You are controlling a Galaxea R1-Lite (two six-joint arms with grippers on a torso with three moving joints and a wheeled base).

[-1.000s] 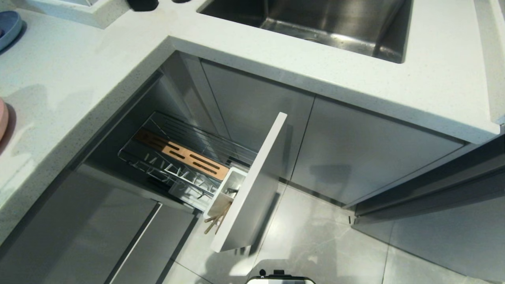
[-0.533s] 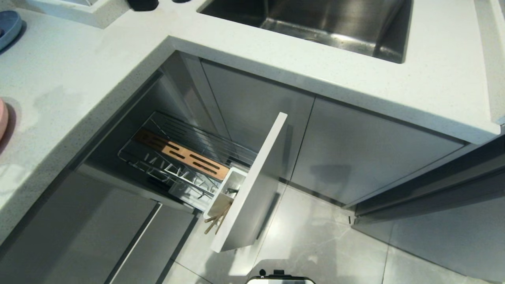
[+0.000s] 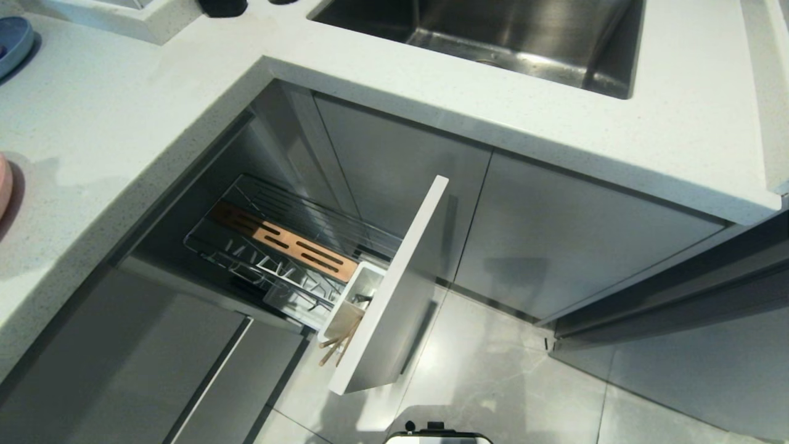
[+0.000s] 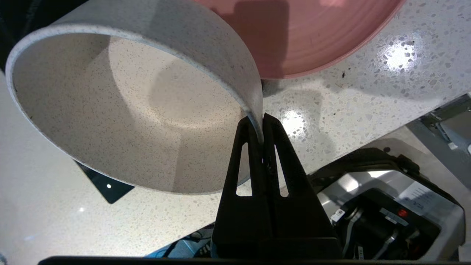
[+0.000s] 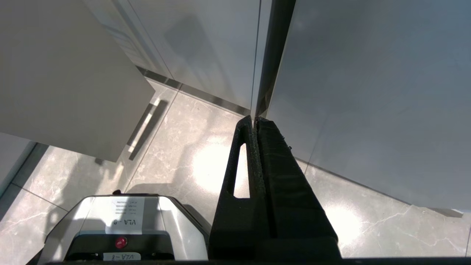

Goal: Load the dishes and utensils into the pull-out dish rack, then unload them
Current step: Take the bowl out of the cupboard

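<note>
Speckled white countertop lies under our work, and the pulled-out rack waits below its corner. Our left gripper has its fingers clamped on the rim of the cream bowl, one finger inside the wall and one outside. The bowl hangs tilted, its mouth turned toward the wrist camera, clear of the counter as far as we can judge. Just past it, at about one o'clock from the grip in that view, sits the pink plate on the counter; whether the bowl touches it we cannot tell.

In the head view the pull-out dish rack stands open at centre, with the chopsticks in the white cup at five o'clock from the wooden strip. We cannot make out the spoon.

A rim pinch is thin, so we should carry slowly, keep the wrist steady, swing clear of the plate and the counter edge, and lower the bowl between the wire prongs before letting go.

Our right gripper is parked near the floor, fingers together and empty.
</note>
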